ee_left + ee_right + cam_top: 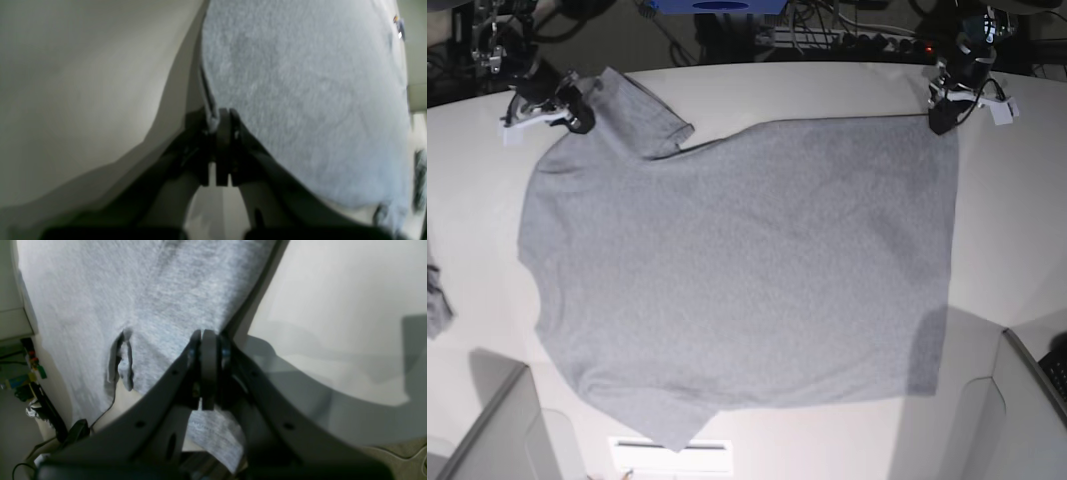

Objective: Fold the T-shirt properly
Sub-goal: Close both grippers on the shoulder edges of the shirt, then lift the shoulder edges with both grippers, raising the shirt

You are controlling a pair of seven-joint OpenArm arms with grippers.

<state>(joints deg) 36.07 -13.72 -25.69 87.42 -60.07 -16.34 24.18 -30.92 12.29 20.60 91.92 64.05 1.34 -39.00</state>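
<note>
T-shirt (737, 270) lies spread on the table (1017, 230) with its far edge held up by both grippers, plain side up, filling mid-frame in the base view. Left gripper (945, 118), upper right, is clamped on the shirt's top right corner. Right gripper (577, 115), upper left, is clamped on the shirt near the upper left sleeve. A small grey scrap (435, 300) lies at the left edge.
</note>
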